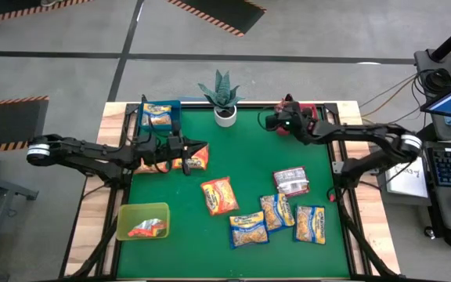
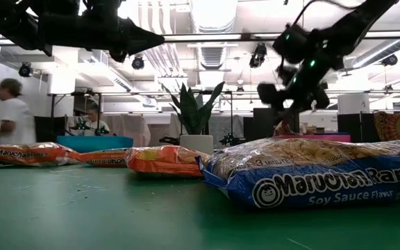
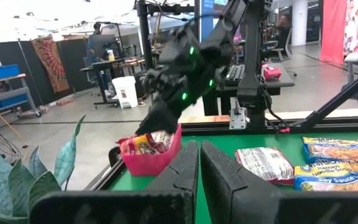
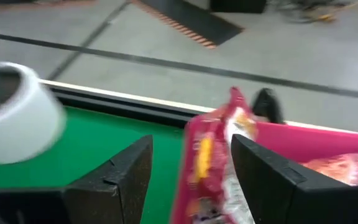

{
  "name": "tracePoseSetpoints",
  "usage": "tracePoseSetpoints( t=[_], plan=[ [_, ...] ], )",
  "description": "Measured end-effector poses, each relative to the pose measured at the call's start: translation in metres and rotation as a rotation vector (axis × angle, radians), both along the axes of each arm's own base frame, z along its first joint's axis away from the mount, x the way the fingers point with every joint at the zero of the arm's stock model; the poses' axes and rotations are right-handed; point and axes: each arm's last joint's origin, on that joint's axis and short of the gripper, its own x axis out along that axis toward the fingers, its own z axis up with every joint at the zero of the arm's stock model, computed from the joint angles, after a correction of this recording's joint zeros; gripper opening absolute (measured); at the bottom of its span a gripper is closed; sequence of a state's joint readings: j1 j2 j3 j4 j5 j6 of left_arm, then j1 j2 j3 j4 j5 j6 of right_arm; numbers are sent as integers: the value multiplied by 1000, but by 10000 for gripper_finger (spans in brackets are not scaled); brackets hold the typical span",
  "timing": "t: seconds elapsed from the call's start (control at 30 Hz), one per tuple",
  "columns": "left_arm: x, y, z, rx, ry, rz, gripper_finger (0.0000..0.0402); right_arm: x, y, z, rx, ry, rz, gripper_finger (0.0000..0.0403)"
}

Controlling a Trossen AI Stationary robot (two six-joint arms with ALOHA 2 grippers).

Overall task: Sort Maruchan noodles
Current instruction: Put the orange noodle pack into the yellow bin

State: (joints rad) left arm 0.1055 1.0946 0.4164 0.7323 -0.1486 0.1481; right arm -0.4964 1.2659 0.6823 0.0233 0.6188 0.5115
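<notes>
My right gripper [image 1: 276,122] hovered over the red bin [image 3: 160,158] at the counter's far right corner, fingers spread. A red packet [image 4: 213,158] stood on edge between them over the bin's rim. I could not tell whether the fingers touched it. I judged it was being dropped in with the red packets already there, since that bin matched its colour.

My left gripper [image 1: 198,146] hung near the far left part of the counter, fingers pressed nearly together and empty, directly above two orange packets [image 1: 174,160]. I judged it was positioned there to take one of them next.

The blue bin [image 1: 163,113] at the far left corner held a blue-edged packet. The yellow-green bin [image 1: 142,222] near the left edge held one reddish-orange packet. Unsorted stock lay on the open counter: one orange packet [image 1: 219,195] at centre, three blue-edged packets [image 1: 279,219] toward the near right, and the silvery-grey packet [image 1: 291,180] beside them.

The counter [image 1: 171,258] was a green mat on a wooden frame, with a potted plant [image 1: 224,100] at the far edge. The room beyond was a grey-floored workshop with hazard striping, desks, and persons at a distance.
</notes>
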Motion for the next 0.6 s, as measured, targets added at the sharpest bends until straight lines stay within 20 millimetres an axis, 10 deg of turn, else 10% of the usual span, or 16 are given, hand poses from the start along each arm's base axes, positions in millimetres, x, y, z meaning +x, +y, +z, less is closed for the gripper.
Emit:
tracePoseSetpoints(
  t=[0.27, 0.6],
  plan=[
    [0, 0, -10, -109, 73, 0, 0, 2, 46, 35, 17, -143, 328, 205],
    [11, 1, -52, -445, 342, 71, 0, 22, 107, 23, 0, -42, 633, 205]
  ],
)
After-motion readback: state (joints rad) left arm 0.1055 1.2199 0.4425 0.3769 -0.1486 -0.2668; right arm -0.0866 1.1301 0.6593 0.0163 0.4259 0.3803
